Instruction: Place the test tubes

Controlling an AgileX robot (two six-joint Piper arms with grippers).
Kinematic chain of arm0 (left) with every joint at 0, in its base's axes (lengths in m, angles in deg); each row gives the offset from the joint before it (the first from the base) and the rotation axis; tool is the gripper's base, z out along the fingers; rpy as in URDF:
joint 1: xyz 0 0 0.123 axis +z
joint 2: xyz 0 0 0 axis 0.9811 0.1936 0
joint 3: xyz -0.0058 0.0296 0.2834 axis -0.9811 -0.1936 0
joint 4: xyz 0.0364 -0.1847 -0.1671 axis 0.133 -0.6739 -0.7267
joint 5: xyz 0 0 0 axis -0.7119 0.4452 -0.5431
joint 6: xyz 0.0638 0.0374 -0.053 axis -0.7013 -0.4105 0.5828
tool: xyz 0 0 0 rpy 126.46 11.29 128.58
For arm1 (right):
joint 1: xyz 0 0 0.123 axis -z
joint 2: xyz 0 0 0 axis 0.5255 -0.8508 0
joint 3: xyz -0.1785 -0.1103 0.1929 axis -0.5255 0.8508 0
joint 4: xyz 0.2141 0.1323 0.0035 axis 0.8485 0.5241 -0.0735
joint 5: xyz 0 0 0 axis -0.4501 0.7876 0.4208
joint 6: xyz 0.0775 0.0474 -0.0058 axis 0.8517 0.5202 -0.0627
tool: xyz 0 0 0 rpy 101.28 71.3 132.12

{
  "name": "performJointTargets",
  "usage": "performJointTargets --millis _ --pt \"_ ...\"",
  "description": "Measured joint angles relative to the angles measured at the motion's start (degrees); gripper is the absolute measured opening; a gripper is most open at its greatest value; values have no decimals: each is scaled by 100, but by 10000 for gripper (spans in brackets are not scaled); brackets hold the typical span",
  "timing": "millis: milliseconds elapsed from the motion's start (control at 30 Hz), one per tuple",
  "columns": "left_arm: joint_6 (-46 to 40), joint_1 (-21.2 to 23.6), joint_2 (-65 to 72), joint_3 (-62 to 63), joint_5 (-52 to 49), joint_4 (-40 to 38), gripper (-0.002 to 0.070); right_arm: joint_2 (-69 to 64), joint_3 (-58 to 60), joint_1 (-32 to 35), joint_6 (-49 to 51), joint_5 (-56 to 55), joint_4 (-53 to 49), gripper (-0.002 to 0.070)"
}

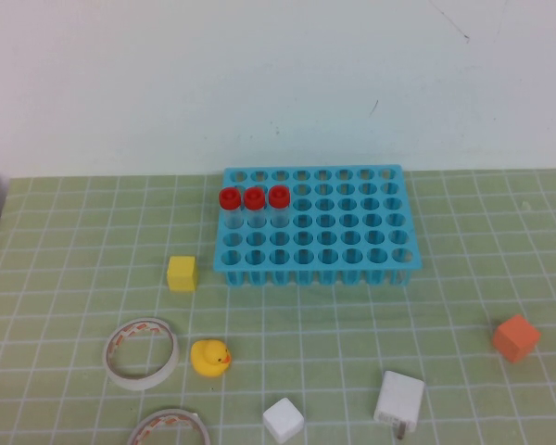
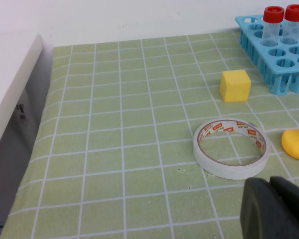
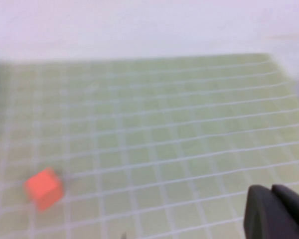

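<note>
A blue test tube rack [image 1: 352, 243] stands on the green grid mat at mid-table. Three red-capped test tubes [image 1: 253, 206] stand upright side by side in its left holes, second row from the back; all three test tubes [image 2: 273, 26] show at least partly in the left wrist view at the rack [image 2: 289, 74]. Neither arm appears in the high view. My left gripper [image 2: 270, 185] is shut and empty, hovering close to a tape roll. My right gripper [image 3: 272, 191] is shut and empty over bare mat.
Loose items on the mat: a yellow cube [image 1: 182, 273], a tape roll [image 1: 141, 352], a second tape roll [image 1: 167, 428] at the front edge, a yellow duck [image 1: 209, 357], a white cube [image 1: 283, 420], a white charger [image 1: 398, 400], an orange cube [image 1: 516, 337].
</note>
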Motion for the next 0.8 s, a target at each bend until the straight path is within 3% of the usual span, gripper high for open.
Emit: performJointTargets --millis 233,533,667,800 --pt "0 0 0 8 0 0 -1 1325 379 1126 33 -277 444 -1" --pt "0 0 0 8 0 0 -1 1844 398 1242 -60 -463 599 -1" --pt "0 0 0 8 0 0 -1 1759 410 1242 -1304 -490 1281 -1" --pt "0 0 0 8 0 0 -1 1749 604 1242 -3173 -1136 2443 -1"
